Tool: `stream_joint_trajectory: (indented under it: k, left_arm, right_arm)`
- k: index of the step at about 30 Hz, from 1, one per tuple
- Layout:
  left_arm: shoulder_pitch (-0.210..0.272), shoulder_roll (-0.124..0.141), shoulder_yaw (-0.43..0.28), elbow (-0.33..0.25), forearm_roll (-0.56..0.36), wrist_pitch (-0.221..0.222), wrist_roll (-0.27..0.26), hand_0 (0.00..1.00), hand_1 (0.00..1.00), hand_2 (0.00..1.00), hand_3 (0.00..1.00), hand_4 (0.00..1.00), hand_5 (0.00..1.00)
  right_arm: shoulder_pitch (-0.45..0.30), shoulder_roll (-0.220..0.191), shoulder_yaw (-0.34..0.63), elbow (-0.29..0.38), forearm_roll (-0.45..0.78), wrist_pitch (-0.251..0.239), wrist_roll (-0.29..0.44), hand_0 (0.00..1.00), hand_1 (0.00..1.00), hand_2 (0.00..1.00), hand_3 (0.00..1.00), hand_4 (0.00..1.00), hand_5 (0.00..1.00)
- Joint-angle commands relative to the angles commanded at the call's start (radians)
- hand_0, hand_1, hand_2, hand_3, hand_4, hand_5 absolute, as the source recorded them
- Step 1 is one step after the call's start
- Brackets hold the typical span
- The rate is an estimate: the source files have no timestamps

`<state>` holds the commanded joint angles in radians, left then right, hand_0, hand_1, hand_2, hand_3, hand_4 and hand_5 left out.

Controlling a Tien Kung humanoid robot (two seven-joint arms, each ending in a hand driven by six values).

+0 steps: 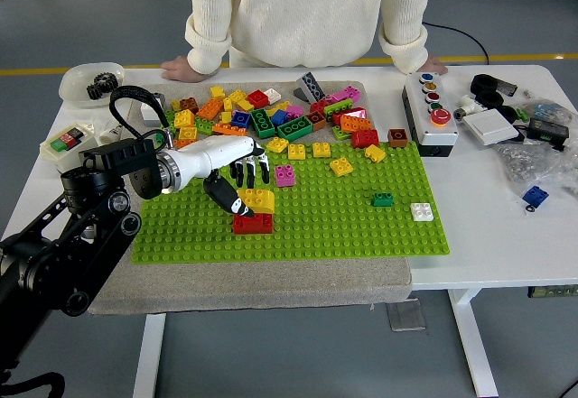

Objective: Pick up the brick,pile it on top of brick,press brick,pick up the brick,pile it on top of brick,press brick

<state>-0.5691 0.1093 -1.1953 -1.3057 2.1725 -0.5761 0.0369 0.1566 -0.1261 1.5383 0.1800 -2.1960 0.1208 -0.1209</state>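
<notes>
A rectangular yellow plastic brick (257, 200) is seen resting on top of a rectangular red plastic brick (253, 224), which is seated on the studded green plastic baseplate (361, 226) towards its left part, near the front edge. The yellow brick is grasped by the left hand (237, 174), its dark fingers (251, 169) hanging down behind the brick and its dark thumb set against the brick's left side. Whether the yellow brick is fully pushed home on the red one cannot be told; it looks slightly tilted. The first pick-up may be judged done and the first piling nearly done, while the pressing and the whole second round are judged to be left. A heap of loose coloured plastic bricks (271, 114) is spread along the baseplate's back edge, from which a further brick could be taken. The right hand is not seen. A person in a cream knitted sweater (298, 10) is standing at the white table's far edge, hands resting on it.
</notes>
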Motion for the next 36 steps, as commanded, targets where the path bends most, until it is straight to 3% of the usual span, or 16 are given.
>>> stream_joint_trajectory:
  k: [36]
  left_arm:
    - [0.003,-0.005,0.003,0.054,-0.003,0.029,-0.019,0.435,0.403,0.408,0.513,0.913,0.002]
  right_arm:
    - [0.0,0.001,-0.006,0.0,-0.003,0.001,0.002,0.74,0.654,0.72,0.585,0.804,0.338]
